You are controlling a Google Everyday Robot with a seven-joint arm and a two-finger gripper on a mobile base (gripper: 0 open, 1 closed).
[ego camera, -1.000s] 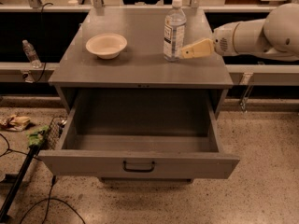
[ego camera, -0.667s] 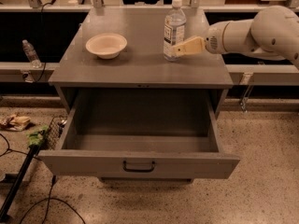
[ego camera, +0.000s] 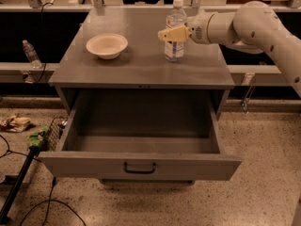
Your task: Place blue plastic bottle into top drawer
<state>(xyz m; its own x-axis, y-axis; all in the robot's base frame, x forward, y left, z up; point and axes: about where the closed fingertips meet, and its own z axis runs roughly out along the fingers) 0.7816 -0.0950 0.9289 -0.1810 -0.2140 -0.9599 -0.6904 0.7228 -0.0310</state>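
Note:
The blue plastic bottle (ego camera: 174, 50), clear with a white cap and a pale label, stands upright on the grey cabinet top (ego camera: 141, 69) at the back right. My gripper (ego camera: 170, 34) reaches in from the right on the white arm (ego camera: 249, 25) and sits at the bottle's mid-height, across its front. The top drawer (ego camera: 84, 163) is pulled wide open below, and its inside is empty. Its dark handle (ego camera: 139, 167) is at the centre of the front panel.
A cream bowl (ego camera: 106, 44) sits on the cabinet top at the left. A small clear bottle (ego camera: 31, 53) stands on a ledge far left. A black pole (ego camera: 19, 182), cables and a green object (ego camera: 36, 138) lie on the floor left of the drawer.
My gripper has moved left from beside the bottle's right side to across the bottle at mid-height. The bottle, bowl and drawer have not moved.

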